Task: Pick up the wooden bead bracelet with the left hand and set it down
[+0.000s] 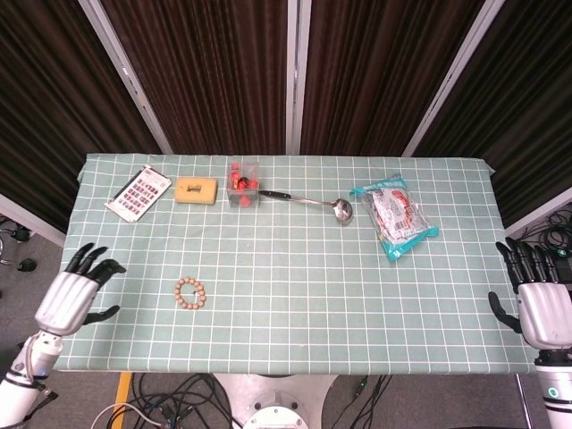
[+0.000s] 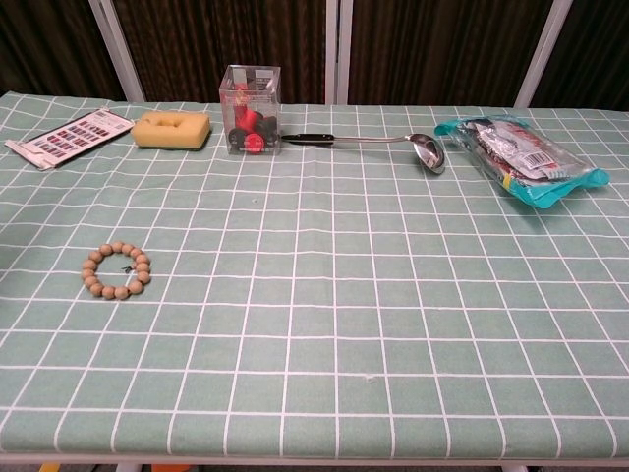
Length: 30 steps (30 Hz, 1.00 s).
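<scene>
Hovering over the table's front-left corner, left hand [image 1: 71, 295] shows in head view only, fingers spread apart, nothing held; it sits left of the wooden bead bracelet [image 1: 190, 293], apart from it. Bracelet lies flat on the green checked tablecloth [image 1: 295, 268], a closed ring of tan beads in the front-left part of the table, well clear of the back row. Along the back edge, from the left: a card of small coloured squares [image 1: 138, 193] near the back-left corner, tilted; just right of it a yellow sponge [image 1: 196, 189]; then a clear plastic box [image 1: 242, 183] with red and dark items inside, standing upright. A ladle [image 1: 308, 202] lies beside the box, black handle end toward the box, metal bowl pointing right. Further right, toward the back-right corner, a sealed snack packet [image 1: 394, 215] with teal edges lies at a slant. Right hand [image 1: 538, 299] hangs off the table's front-right corner, outside the cloth, fingers pointing away from the robot and slightly apart, holding nothing; not seen in chest view.
</scene>
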### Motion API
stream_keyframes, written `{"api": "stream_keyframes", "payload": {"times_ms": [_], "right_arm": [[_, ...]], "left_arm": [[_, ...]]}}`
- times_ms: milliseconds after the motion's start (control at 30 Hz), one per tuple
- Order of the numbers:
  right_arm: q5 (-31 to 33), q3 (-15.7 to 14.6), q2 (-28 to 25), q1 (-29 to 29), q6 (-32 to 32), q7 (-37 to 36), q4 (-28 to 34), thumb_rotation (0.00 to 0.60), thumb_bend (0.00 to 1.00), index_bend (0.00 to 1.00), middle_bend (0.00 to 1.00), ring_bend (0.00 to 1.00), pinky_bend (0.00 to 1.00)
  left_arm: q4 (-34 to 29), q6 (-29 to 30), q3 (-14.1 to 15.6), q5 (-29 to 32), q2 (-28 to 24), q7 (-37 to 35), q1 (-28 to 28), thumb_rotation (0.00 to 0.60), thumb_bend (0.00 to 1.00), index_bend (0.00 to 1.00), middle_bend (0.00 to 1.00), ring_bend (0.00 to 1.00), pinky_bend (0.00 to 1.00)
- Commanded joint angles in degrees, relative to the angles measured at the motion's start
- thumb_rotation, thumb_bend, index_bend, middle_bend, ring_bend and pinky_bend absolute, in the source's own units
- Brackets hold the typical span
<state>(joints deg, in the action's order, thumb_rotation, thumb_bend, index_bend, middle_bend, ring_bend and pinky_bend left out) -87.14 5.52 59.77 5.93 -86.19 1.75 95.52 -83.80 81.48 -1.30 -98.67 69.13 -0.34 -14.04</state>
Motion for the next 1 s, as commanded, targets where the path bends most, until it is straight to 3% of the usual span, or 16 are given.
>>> {"api": "stream_keyframes", "payload": {"times_ms": [33, 400, 767, 1000], "right_arm": [[0.2, 0.0, -0.3, -0.2, -0.1, -0.1, 0.3, 0.600, 0.29, 0.00, 0.04, 0.00, 0.00], [1.4, -0.5, -0.1, -1.0, 0.1, -0.8, 0.3, 0.600, 0.29, 0.00, 0.03, 0.00, 0.00], [2.1, -0.5, 0.3, -1.0, 0.9, -1.9, -0.5, 0.600, 0.29, 0.00, 0.03, 0.00, 0.00], [2.2, -0.4, 0.4, -0.9, 1.2, -2.2, -0.6, 0.600, 0.29, 0.00, 0.03, 0.00, 0.00]], "left_arm": [[3.3, -5.1, 1.3, -6.0, 2.3, -2.7, -6.2, 0.600, 0.03, 0.37, 0.36, 0.15, 0.11], [11.7, -13.6, 3.5, -11.1, 12.7, -1.4, -15.6, 0.600, 0.06, 0.42, 0.41, 0.15, 0.11], [16.4, -17.6, 3.8, -6.7, 18.1, 6.0, -16.7, 0.600, 0.15, 0.48, 0.45, 0.15, 0.12], [17.6, -17.3, 4.2, -4.5, 19.0, 9.2, -16.1, 0.600, 0.17, 0.50, 0.47, 0.15, 0.12]]}}
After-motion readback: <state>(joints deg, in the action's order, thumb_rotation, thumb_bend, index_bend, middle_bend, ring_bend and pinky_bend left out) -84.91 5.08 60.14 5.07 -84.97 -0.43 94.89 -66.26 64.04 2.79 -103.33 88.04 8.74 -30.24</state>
